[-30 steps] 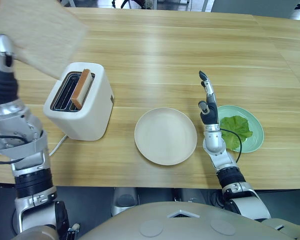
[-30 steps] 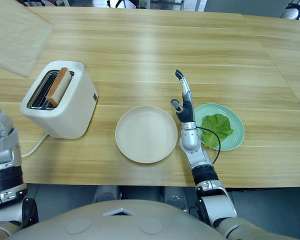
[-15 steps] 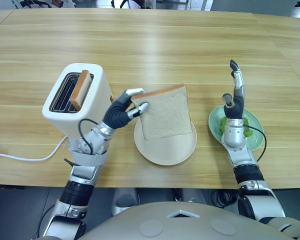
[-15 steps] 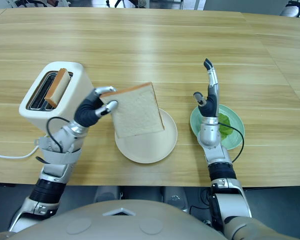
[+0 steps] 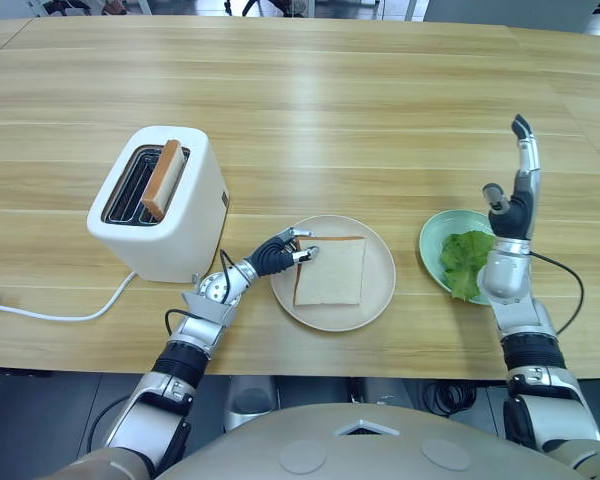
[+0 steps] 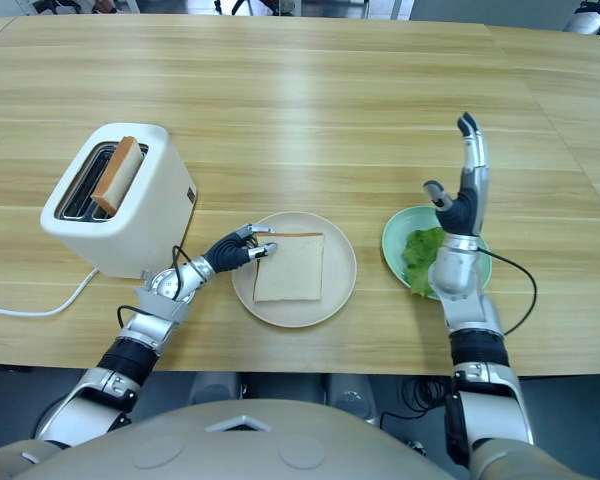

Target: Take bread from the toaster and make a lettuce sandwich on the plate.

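Note:
A white toaster stands at the left with one browned slice upright in its slot. A white bread slice lies flat on the beige plate at the table's middle. My left hand rests low at the plate's left rim, its fingers pinched at the slice's top-left corner. To the right, a lettuce leaf lies on a small green plate. My right hand is raised at that plate's right side, fingers straight up and holding nothing.
The toaster's white cord trails left along the table's front edge. Bare wooden table stretches behind the plates and toaster.
My left hand has lowered the white slice from a tilted hold above the plate to lying flat on it. My right hand has shifted right, off the lettuce.

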